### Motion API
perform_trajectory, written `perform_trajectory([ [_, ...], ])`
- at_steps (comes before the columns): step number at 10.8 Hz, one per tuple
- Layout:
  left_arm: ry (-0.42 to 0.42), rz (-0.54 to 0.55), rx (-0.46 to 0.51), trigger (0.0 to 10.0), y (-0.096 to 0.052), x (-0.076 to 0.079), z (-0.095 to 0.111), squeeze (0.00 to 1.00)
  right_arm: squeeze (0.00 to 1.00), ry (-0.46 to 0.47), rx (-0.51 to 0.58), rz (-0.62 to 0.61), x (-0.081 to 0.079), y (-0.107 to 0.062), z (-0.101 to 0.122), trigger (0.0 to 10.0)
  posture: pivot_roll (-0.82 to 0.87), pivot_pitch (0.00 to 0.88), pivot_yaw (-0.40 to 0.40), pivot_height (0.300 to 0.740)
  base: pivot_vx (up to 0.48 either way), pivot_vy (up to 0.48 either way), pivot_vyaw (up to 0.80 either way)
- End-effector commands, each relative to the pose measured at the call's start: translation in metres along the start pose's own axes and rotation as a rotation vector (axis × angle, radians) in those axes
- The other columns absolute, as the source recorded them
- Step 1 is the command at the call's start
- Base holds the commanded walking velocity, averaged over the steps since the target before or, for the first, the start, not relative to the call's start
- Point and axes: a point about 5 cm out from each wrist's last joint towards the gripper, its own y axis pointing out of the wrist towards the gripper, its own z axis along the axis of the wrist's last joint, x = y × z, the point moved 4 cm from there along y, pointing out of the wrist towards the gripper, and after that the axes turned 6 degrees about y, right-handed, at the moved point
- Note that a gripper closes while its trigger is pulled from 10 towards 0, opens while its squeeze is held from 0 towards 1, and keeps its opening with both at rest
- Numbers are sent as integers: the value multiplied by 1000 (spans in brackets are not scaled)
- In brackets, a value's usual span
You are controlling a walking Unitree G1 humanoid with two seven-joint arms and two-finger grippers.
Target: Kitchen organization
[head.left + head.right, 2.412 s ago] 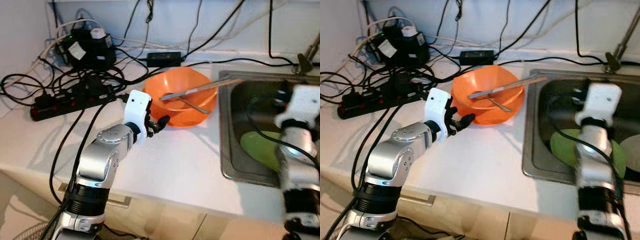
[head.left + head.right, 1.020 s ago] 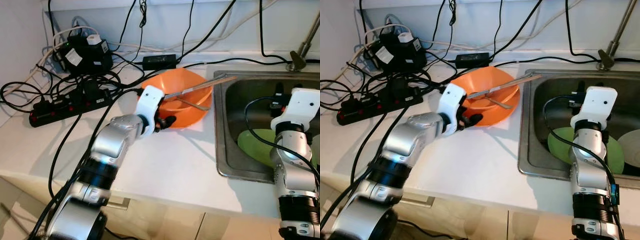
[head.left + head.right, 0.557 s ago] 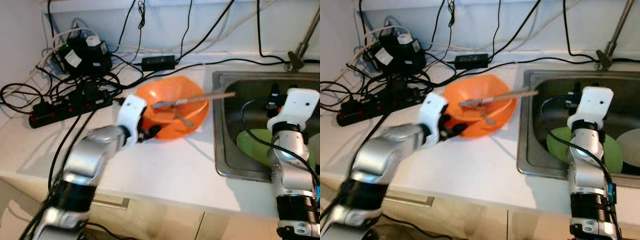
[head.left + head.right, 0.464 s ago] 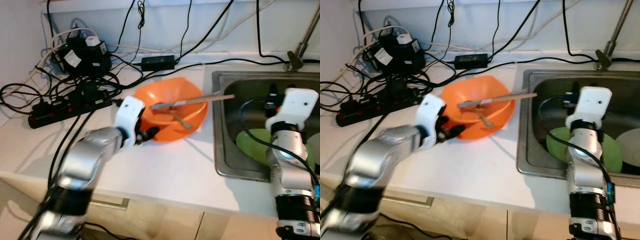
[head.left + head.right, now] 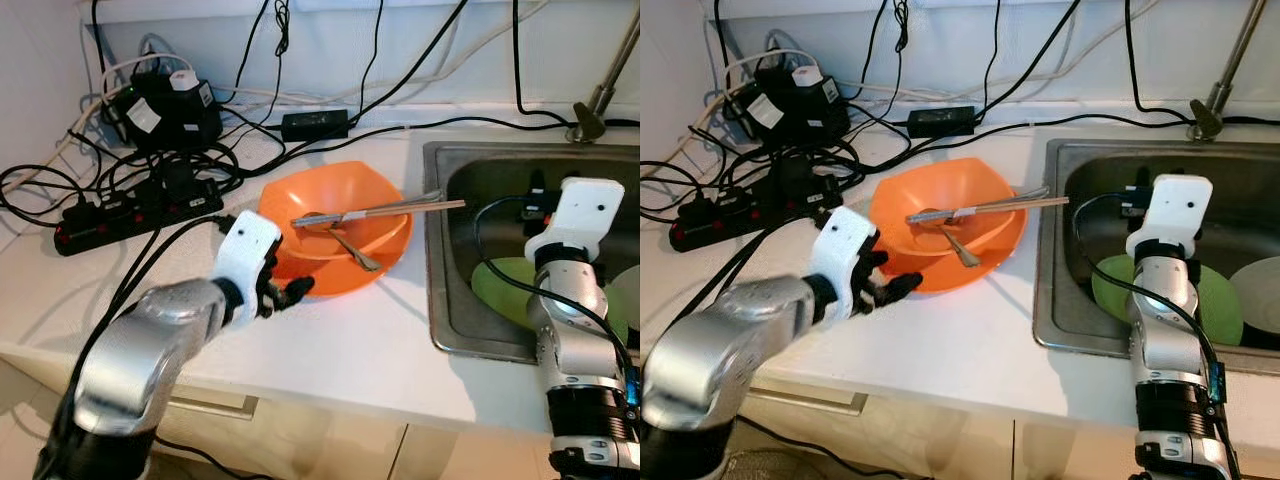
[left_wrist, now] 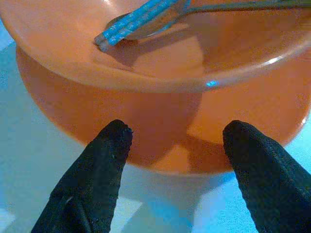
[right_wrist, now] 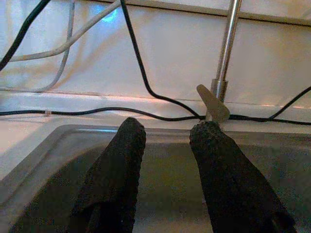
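**Left gripper at the near side of the orange bowl**

The left gripper (image 5: 283, 295) sits low on the white counter (image 5: 330, 340), at the near-left side of the bowl (image 5: 335, 240). Its fingers (image 6: 104, 160) are spread wide, their tips just short of the bowl's outer wall, holding nothing.

The bowl stands upright on an orange plate on the counter, just left of the sink (image 5: 445, 300). Inside it lie a spoon (image 5: 345, 245) and chopsticks (image 5: 400, 208); the chopsticks rest across the rim and stick out to the right, over the sink edge.

To the right, the right gripper (image 7: 167, 141) is raised over the sink, fingers a narrow gap apart and empty, pointing toward the faucet (image 7: 223, 63) at the far wall. A green plate (image 5: 505, 290) lies in the basin behind that arm.

Far left on the counter sit a power strip (image 5: 130, 210), adapters (image 5: 165, 105) and a tangle of cables (image 5: 60, 180).
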Motion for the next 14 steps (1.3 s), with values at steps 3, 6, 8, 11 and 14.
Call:
perform_trajectory([
  [3,17,9,-41,10000,-13,-2,-6,0,0,15,-4,27,-10,3,-1,10000,156,0,94,740,0,0,0],
  [6,0,19,-45,10000,-20,0,-7,0,0,16,-5,35,-11,4,-1,10000,162,0,90,740,0,0,0],
  [8,8,33,-40,10000,-26,-2,-5,0,0,16,-7,37,-11,5,-2,10000,168,0,87,740,0,0,0],
  [11,-7,234,155,10000,-39,-28,23,0,0,18,-3,37,-11,5,-2,10000,183,0,75,740,0,0,0],
  [14,16,237,195,10000,-38,-30,31,0,0,20,-6,48,-16,7,-2,10000,182,0,71,740,0,0,0],
])
